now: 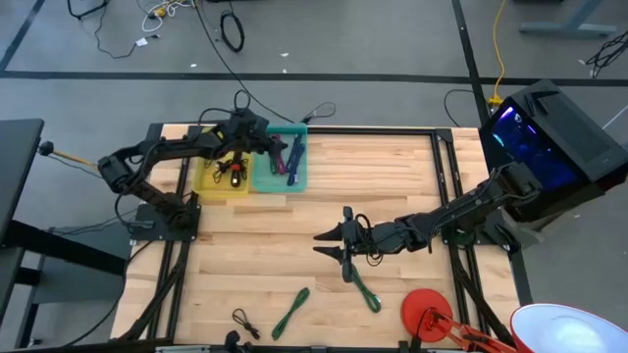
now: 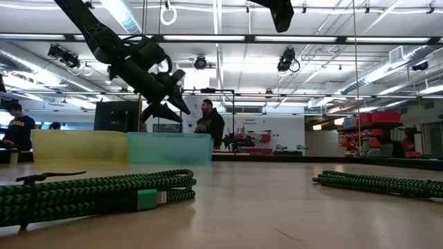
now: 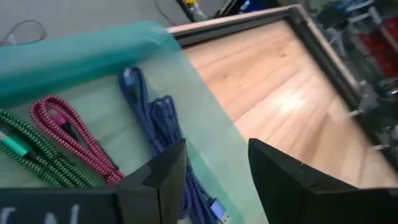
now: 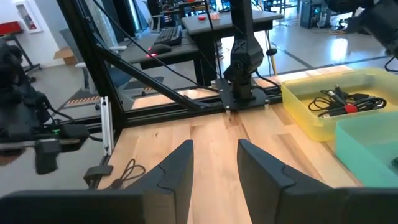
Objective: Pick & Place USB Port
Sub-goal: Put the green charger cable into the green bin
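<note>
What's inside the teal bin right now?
The teal bin holds a blue braided cable, a pink cable and a green cable. The left gripper hides part of the bin's floor.

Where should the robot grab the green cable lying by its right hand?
Around its middle, from straight above, fingers closing across its narrow width. The green cable lies flat on the table as a long, thin bundle, so the ends probably offer less to hold. The open right gripper is nearest; the left gripper hovers over the teal bin.
</note>
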Robot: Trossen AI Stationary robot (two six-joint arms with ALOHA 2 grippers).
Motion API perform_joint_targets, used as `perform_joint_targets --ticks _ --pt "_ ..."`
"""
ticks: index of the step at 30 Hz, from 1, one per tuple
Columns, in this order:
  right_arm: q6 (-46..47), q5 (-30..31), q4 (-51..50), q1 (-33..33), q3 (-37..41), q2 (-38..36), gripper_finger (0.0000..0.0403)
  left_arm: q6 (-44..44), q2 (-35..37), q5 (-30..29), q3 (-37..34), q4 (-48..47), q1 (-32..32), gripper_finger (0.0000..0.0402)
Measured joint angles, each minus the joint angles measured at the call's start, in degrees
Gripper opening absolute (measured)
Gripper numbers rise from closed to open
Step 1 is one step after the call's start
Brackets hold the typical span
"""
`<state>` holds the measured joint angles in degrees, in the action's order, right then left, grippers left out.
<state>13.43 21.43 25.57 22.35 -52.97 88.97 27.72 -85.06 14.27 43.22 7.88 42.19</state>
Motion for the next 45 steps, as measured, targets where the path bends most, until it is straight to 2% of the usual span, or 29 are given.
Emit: perform_joint_targets --ticks 3,6,9,12,17,24,30,34,37,40,42,45 --pt "0.2 0.0 -0.7 0.0 0.0 0.0 0.0126 0.6 1.3 5.4 0.0 -0.2 0.8 0.0182" --pt "3.7 0.0 -3.8 0.0 0.0 0.0 0.0126 -0.1 4.0 15.7 0.0 -0.5 0.8 0.0180" --pt "8.4 -0.1 -9.2 0.0 0.0 0.0 0.0126 -4.8 8.1 26.5 -0.4 -1.6 -1.6 0.0178" --pt "14.3 -0.1 -14.9 0.0 0.0 0.0 0.0122 -8.1 14.2 27.7 -1.8 -4.1 -6.9 0.0177" --pt "24.3 -1.5 -23.2 1.8 0.0 0.0 0.0109 -8.8 24.3 19.7 -5.5 -4.4 -19.9 0.0177" --pt "36.4 -5.4 -30.2 6.2 0.0 0.3 0.0085 -5.9 31.3 1.7 -9.3 -5.2 -39.8 0.0177" --pt "42.7 -7.0 -29.0 10.5 0.0 1.8 0.0064 -4.0 29.6 -13.8 -10.1 -5.5 -55.9 0.0177" --pt "44.7 -10.0 -27.7 12.2 -2.3 6.3 0.0051 -2.8 27.4 -23.7 -10.1 -5.2 -64.8 0.0177" --pt "42.9 -12.1 -35.8 12.3 -6.8 9.3 0.0042 -2.7 25.7 -30.6 -10.1 -5.3 -69.9 0.0177" --pt "43.9 -10.0 -46.7 12.3 -10.6 11.0 0.0032 -1.3 24.1 -36.1 -10.1 -4.8 -73.4 0.0177" --pt "45.7 -9.6 -52.0 12.2 -12.3 11.7 0.0026 -0.9 23.0 -38.2 -10.1 -4.3 -75.1 0.0177" --pt "46.1 -10.5 -53.2 12.3 -13.6 12.7 0.0018 -0.3 21.3 -39.8 -10.1 -2.8 -76.8 0.0177"
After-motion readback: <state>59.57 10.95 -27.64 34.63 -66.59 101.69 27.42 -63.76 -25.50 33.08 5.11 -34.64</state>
